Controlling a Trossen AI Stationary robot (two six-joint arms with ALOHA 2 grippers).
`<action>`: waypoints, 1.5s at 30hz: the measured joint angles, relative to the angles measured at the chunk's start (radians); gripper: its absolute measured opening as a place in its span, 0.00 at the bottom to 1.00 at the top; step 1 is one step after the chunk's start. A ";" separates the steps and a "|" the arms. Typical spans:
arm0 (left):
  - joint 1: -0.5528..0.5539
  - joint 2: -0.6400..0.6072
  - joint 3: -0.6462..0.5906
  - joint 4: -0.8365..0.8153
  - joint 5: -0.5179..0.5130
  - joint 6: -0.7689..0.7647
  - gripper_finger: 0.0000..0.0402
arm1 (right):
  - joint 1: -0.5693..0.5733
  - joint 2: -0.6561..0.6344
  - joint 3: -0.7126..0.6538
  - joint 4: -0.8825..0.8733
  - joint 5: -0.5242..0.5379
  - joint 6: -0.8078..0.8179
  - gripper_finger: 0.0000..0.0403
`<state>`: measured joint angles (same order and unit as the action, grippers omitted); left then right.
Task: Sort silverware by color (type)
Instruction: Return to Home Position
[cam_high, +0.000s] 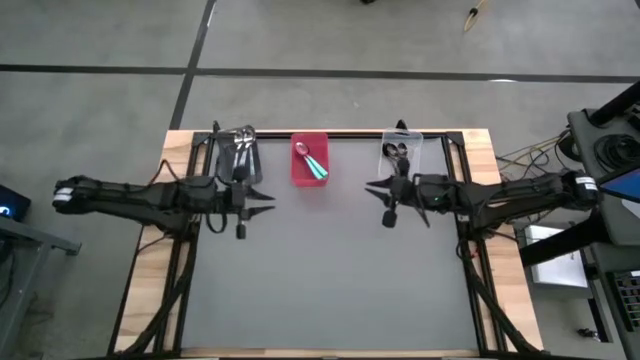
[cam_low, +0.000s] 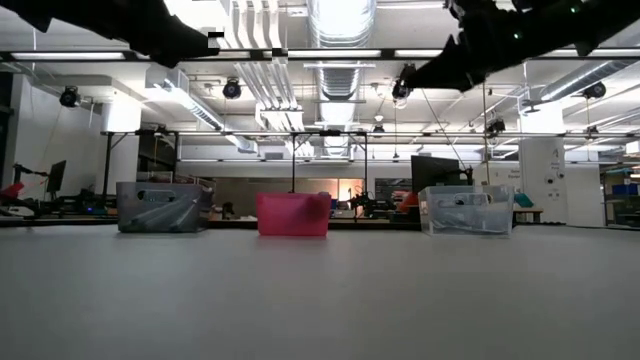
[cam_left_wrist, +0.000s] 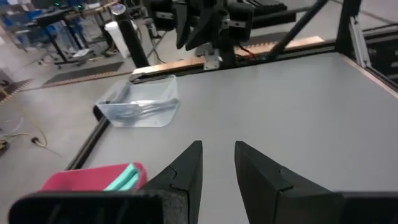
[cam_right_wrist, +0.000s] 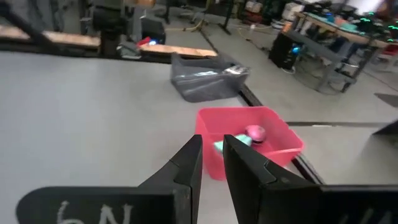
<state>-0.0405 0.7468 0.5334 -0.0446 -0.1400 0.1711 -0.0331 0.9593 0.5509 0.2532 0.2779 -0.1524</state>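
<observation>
Presently, item by item:

- Left gripper (cam_left_wrist: 218, 147): raised above the table (cam_high: 330, 280), left of centre, on the near side of the left bin (cam_low: 160, 215). Fingers a little parted, nothing between them.
- Right gripper (cam_right_wrist: 213, 140): raised likewise, right of centre, on the near side of the right bin (cam_low: 466, 215). Fingers narrowly parted, empty.
- Teal-handled spoons (cam_high: 314, 165): in the red bin (cam_low: 292, 218), at the middle of the far edge.
- Pale-handled spoons (cam_high: 243, 143): in the left bin (pattern too small to make out).
- Black spoons (cam_high: 397, 153): in the right bin.
- Loose spoons on the table: none seen. By my reading the sorting is done and only the pull-back of both arms is left.

Hazards, as judged:
- Each wrist sits close to its own bin, and the bins look light. A retreat that swings far instead of lifting clear could clip a wall and shove or tip the bin, spilling the sorted spoons.
- The grippers face each other across the middle, so an inward drift would bring the fingertips together.
- Handles lie below the rims, but a low pass could snag one
</observation>
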 joint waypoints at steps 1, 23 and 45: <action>0.010 -0.020 -0.008 -0.002 0.001 0.000 0.19 | -0.012 -0.019 -0.017 0.007 -0.001 0.006 0.14; 0.117 -0.366 -0.215 -0.026 0.002 -0.045 0.19 | -0.167 -0.353 -0.289 0.014 -0.103 0.030 0.14; 0.117 -0.637 -0.311 -0.123 0.001 -0.162 0.19 | -0.184 -0.776 -0.538 -0.036 -0.095 0.068 0.14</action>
<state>0.0769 0.1100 0.2220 -0.1678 -0.1387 0.0087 -0.2171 0.1835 0.0128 0.2171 0.1832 -0.0841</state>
